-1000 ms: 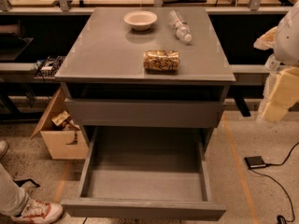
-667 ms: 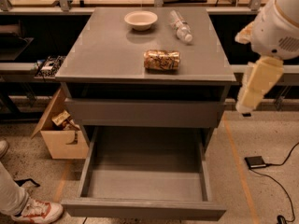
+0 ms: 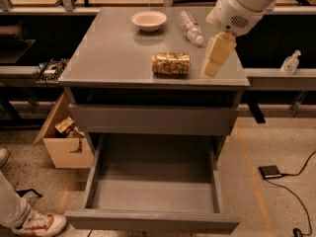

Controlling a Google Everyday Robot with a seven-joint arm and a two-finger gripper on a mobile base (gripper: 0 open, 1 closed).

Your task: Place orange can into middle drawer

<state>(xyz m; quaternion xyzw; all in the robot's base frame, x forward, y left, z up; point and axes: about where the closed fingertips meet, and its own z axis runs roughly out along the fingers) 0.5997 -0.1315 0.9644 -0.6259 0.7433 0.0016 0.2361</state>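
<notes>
Well, the orange can (image 3: 171, 63) lay on its side on the grey cabinet's top (image 3: 108, 58), near the front edge. The gripper (image 3: 212, 69) hung just right of the can, apart from it (whether it gaped or was closed, I cannot tell). Below the can, the middle drawer (image 3: 148, 222) stood pulled out. Behind the can sat a cream bowl (image 3: 149, 20); a clear plastic bottle (image 3: 191, 27) lay behind and right of it.

No text can be read, even on the gripper (image 3: 211, 70) beside the orange can (image 3: 171, 63).
</notes>
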